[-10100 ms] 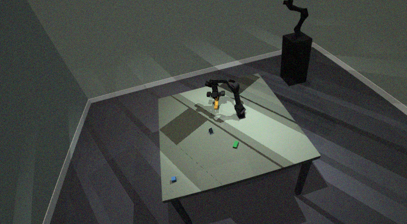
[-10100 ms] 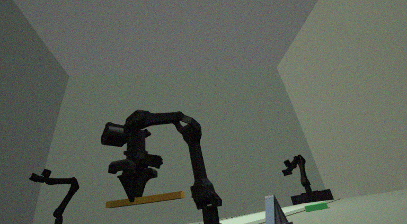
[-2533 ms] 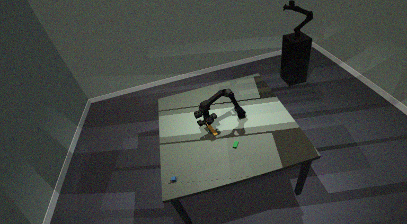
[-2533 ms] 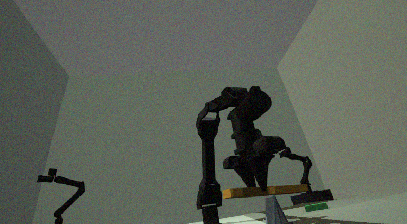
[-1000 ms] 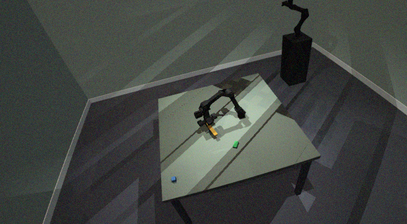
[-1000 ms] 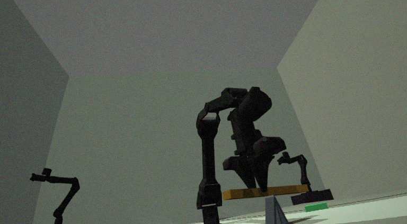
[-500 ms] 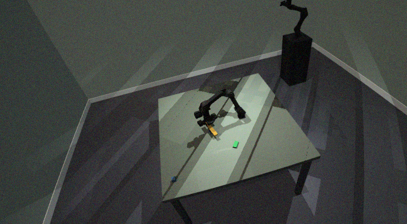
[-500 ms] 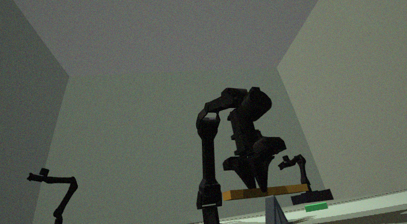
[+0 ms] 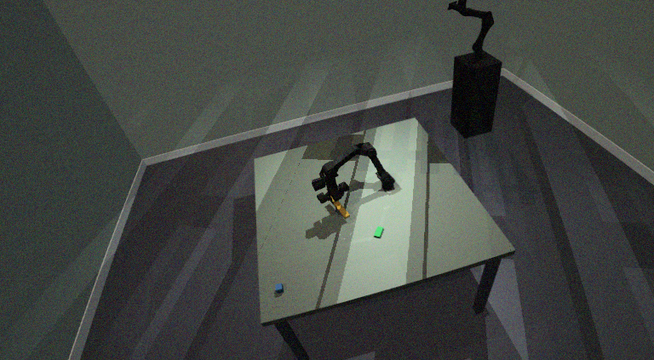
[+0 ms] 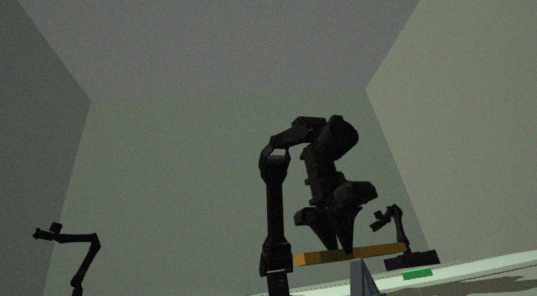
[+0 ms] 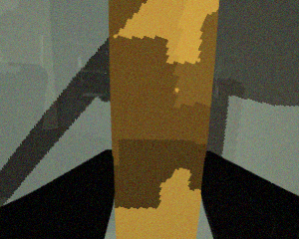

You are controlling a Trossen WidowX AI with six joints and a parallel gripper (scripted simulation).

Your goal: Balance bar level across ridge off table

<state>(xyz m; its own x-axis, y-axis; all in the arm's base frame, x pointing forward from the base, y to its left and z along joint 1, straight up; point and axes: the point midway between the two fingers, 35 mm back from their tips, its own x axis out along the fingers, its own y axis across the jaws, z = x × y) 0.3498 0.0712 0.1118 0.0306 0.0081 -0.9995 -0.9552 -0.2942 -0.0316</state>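
The orange bar (image 9: 342,210) (image 10: 382,250) (image 11: 156,115) is held above the table, clear of its top, and looks about parallel to it. My gripper (image 10: 341,252) (image 11: 157,161) is shut on the bar, its fingers on the two long sides. The grey-blue ridge (image 10: 356,276) stands under the bar in the exterior view, its top edge right at the bar's underside, slightly to the right of the fingertips. Whether bar and ridge touch, I cannot tell. The ridge is mostly hidden in the top view, and the bar covers the middle of the wrist view.
A green block (image 9: 379,232) (image 10: 417,273) lies on the table (image 9: 462,220), a little way from the bar. A small blue block (image 9: 278,288) lies near the table's front left corner. Another arm (image 9: 484,28) stands on a dark pedestal (image 9: 474,95) beyond the table.
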